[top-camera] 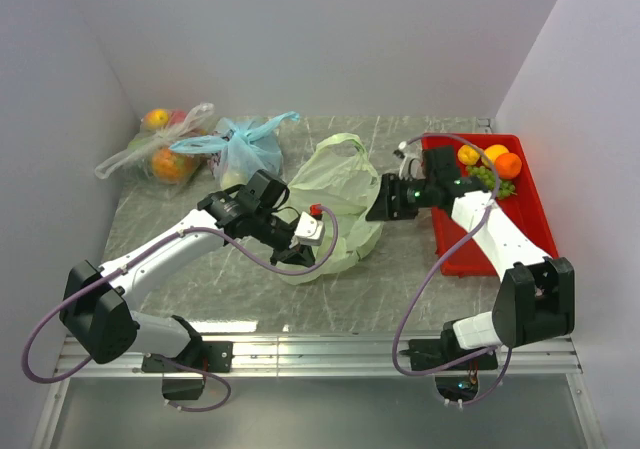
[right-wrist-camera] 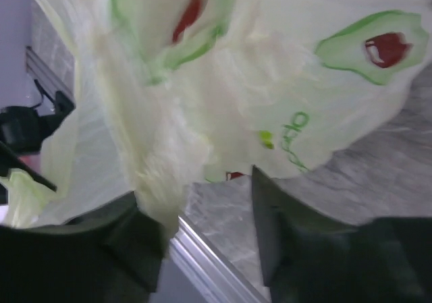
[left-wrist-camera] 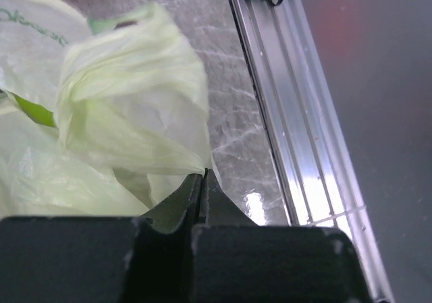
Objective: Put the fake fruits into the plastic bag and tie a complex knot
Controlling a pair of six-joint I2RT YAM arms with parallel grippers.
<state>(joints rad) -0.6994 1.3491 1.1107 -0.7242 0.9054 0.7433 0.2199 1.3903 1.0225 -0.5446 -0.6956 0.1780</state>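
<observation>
From above, your left gripper (top-camera: 292, 255) sits at the near edge of the pale green plastic bag (top-camera: 335, 181); your right gripper (top-camera: 384, 201) meets its right edge; the fake fruits (top-camera: 488, 164) lie in the red tray (top-camera: 530, 209) to the right of that gripper, outside the bag. Left wrist: your fingers (left-wrist-camera: 192, 205) are pressed together, pinching bag film at their tips; the bag bulges just ahead and left. Right wrist: jaws stand wide; a bag fold hangs against the left finger (right-wrist-camera: 131, 249).
</observation>
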